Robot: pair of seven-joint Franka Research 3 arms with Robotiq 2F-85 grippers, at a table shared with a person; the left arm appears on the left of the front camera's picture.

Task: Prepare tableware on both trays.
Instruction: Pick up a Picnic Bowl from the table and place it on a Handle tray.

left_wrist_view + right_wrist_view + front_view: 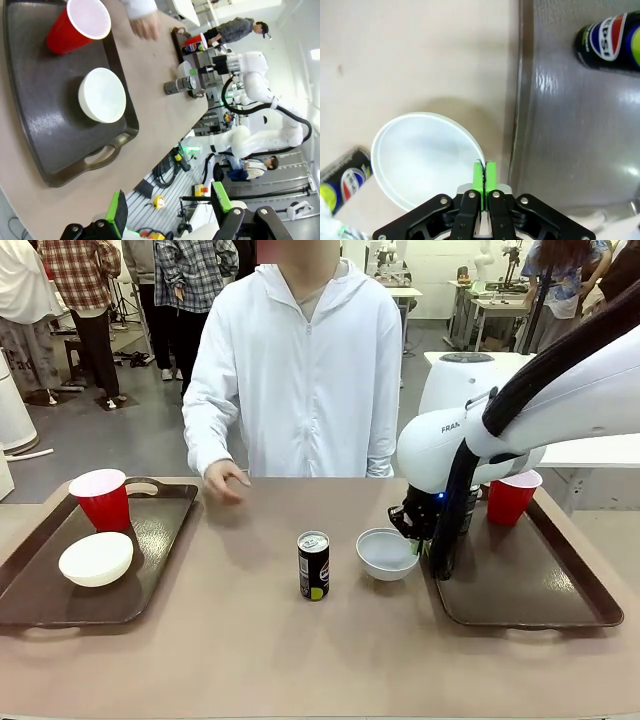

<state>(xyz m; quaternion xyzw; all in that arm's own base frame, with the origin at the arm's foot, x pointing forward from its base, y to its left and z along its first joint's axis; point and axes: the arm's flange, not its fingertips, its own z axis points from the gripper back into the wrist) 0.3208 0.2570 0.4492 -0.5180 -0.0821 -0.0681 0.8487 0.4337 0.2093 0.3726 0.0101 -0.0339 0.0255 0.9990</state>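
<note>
- Front view: light is bright and even, coming from overhead. The drink can (313, 566) and the pale bowl (387, 553) throw short, soft shadows on the table (250, 650). Focus is sharp across the centre.
- Right wrist view: broad white glare streaks cross the right tray (570, 130) at centre right. A soft shadow lies on the table above the pale bowl, upper centre.
- Right wrist view: the drink can is blurred and stretched at the lower left edge.
- Left wrist view: wide-angle bending is strong. The upper right of the frame is overexposed to white, and the left tray (45, 145) shows a dull sheen.
</note>
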